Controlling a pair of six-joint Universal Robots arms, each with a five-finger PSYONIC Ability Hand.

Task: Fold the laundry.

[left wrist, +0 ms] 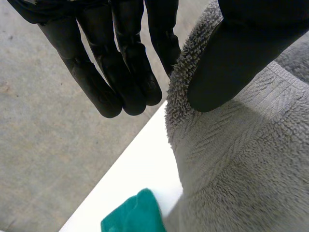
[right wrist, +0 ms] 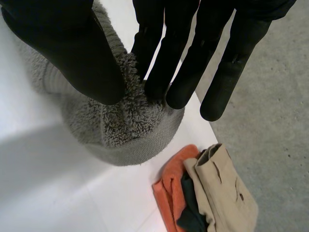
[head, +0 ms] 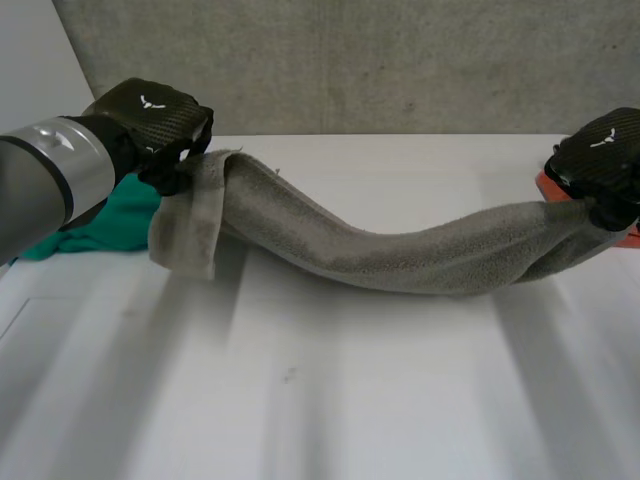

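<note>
One grey towel (head: 400,255) hangs between two hands; left hand (head: 150,115) and right hand (head: 600,155) fingers each pinch one end. One teal cloth (head: 110,225) lies on the bench (head: 350,400).

A wide white table (head: 320,400) is seen, and soft grey shadows are cast across its top. Behind its far edge a rough grey wall (head: 350,60) is set, with small specks in it. Beside that, a smooth pale wall panel (head: 30,60) is seen. Past the table's edge a grey speckled surface (right wrist: 275,121) is shown; whether it is wall or floor cannot be told.
</note>
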